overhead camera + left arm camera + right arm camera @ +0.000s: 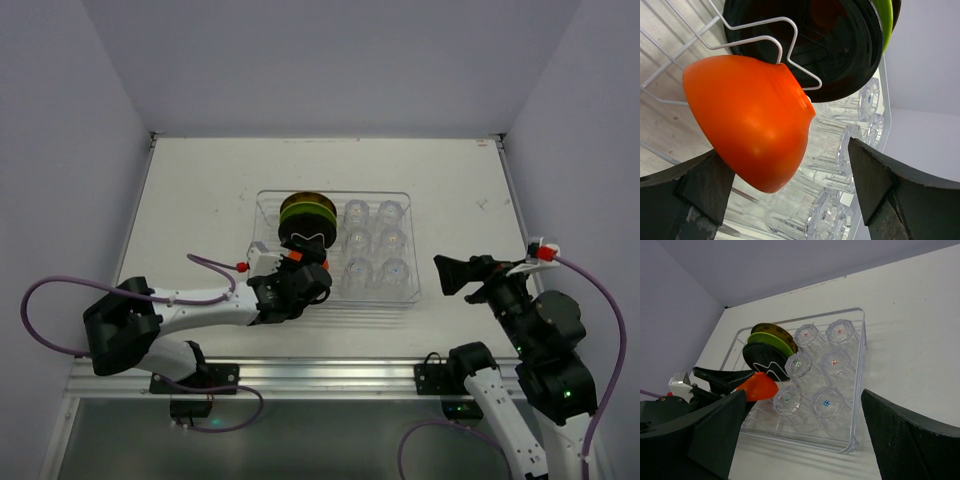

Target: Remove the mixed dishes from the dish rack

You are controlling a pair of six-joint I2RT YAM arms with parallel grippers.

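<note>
White tabletop [200, 200], pale lilac walls. Left gripper [787, 172], jaws spread wide, brackets a small glossy orange bowl [750, 115] without clamping it. The bowl lies tilted against a white wire holder [765, 40] near-left in the clear plastic dish rack [862, 340]. Upright round plates [767, 342] stand behind; six upturned clear glass cups [835, 360] fill the rack's right side. Right gripper [447, 274], spread wide and empty, hovers right of the rack.

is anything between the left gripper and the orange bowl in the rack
Nothing visible does: the left gripper is open, jaws flanking the orange bowl. The white wire holder sits behind the bowl, against the dark plate, and glass cups crowd beside it, so lifting out may snag.
</note>
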